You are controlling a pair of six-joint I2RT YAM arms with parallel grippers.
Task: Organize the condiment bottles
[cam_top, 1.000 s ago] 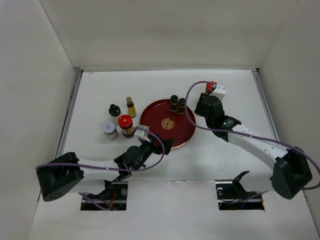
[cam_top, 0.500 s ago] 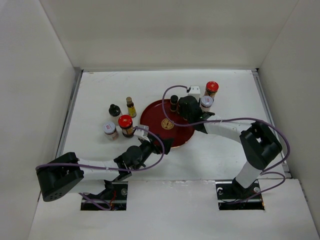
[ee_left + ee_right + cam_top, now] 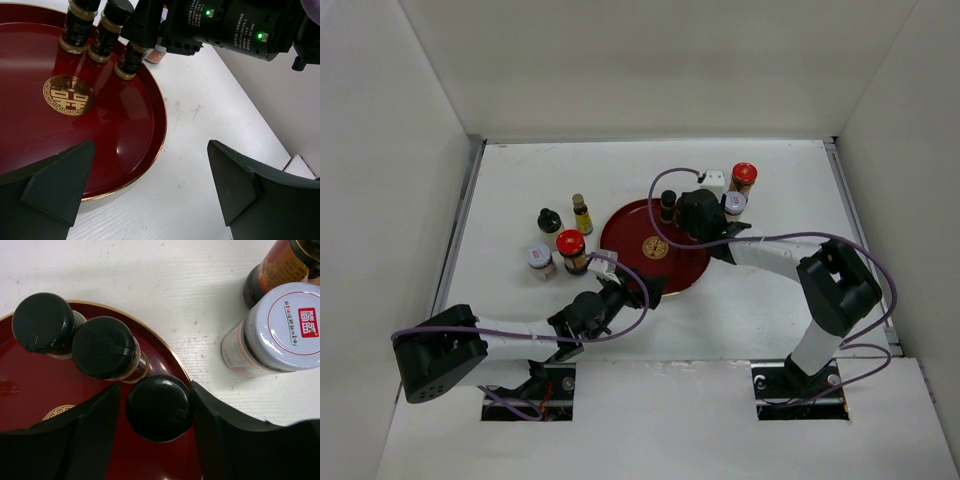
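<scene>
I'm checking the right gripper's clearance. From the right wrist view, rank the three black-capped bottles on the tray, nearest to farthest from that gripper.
1. Right bottle: between the fingers of the right gripper.
2. Middle bottle: next in the row, just up and left.
3. Left bottle: at the row's far left end.

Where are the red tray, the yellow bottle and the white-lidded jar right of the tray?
red tray (image 3: 125, 125): left wrist view, bare floor.
yellow bottle (image 3: 583, 219): top view, body.
white-lidded jar (image 3: 287, 327): right wrist view, lid.
</scene>
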